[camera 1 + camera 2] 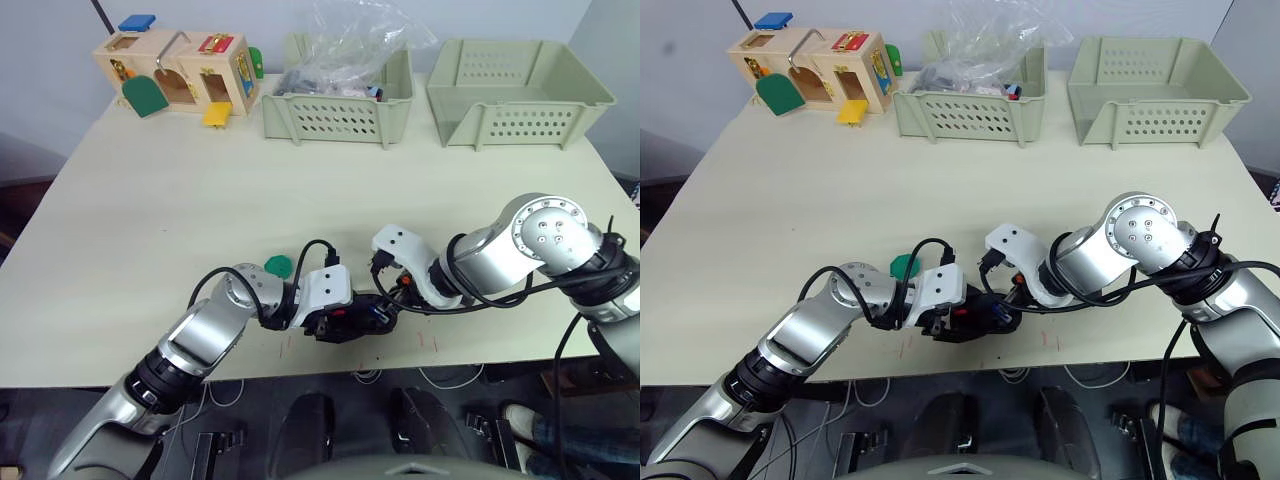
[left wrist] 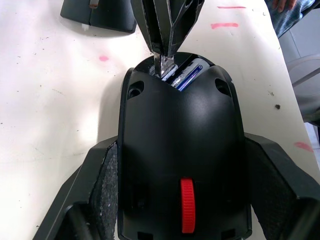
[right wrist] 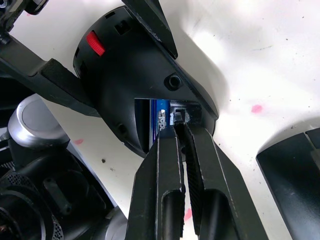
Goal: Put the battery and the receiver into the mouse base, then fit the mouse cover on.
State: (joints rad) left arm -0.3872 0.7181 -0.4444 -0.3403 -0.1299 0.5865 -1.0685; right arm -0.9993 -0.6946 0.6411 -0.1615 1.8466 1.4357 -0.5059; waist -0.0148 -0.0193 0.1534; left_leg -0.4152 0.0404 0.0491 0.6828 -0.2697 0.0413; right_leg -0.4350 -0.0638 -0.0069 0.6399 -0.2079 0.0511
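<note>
Left wrist view shows you why the base [image 2: 182, 150] sits as it does: your left gripper [image 2: 182, 200] has it clamped between its two fingers, one pad [image 2: 107, 185] pressed to each flank, red wheel facing the camera and the open compartment turned away, toward your right arm. That hold, I'd judge, is there to keep the shell from sliding while the other arm works inside it.

The battery [image 2: 189, 77] already lies in the base, blue and white, along one side of the hollow. Right beside it, your right gripper [image 3: 184, 131] reaches into the base with its fingers drawn nearly together on a small metal piece, which I take for the receiver [image 2: 163, 65], though it is too small to be sure. The tips are right at the slot next to the battery, so the receiver is at the mouth of the base, not yet clearly seated.

The cover [image 3: 295, 165] lies on the table [image 1: 200, 200] just beside the base, apart from it and untouched.
</note>
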